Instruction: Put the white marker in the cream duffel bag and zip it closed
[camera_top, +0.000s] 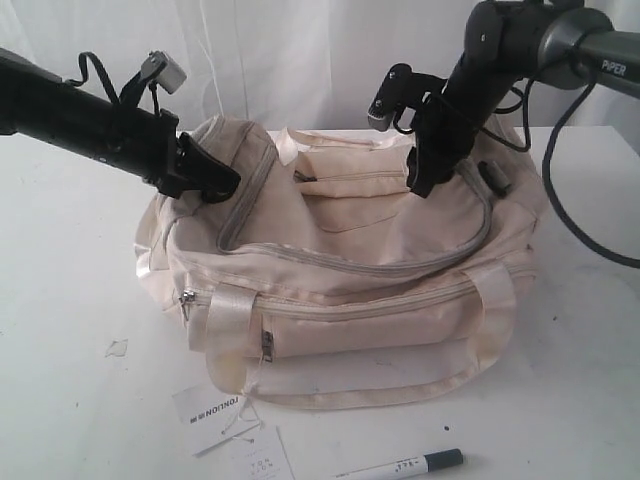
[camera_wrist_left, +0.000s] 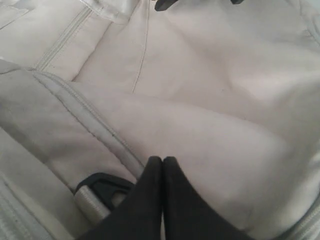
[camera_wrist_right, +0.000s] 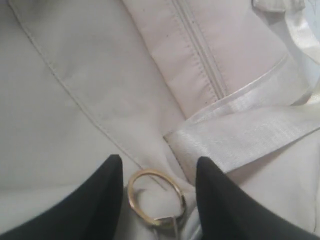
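one white marker (camera_top: 400, 466), slim with a dark cap, lies on the white counter (camera_top: 60, 300) in front of the cream duffel bag (camera_top: 380, 240), outside it. the bag is soft matte fabric with shiny straps (camera_top: 228, 310) and grey zippers (camera_top: 330, 262). the left gripper (camera_wrist_left: 162, 161) is pressed together at the bag's end. the right gripper (camera_wrist_right: 159, 161) is spread apart astride a thin gold ring (camera_wrist_right: 150, 172) on the bag's top.

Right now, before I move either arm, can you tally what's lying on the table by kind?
Cream duffel bag: 1
White marker: 1
White paper hang tags: 2
Small pale scrap, too small to identify: 1
Total: 5
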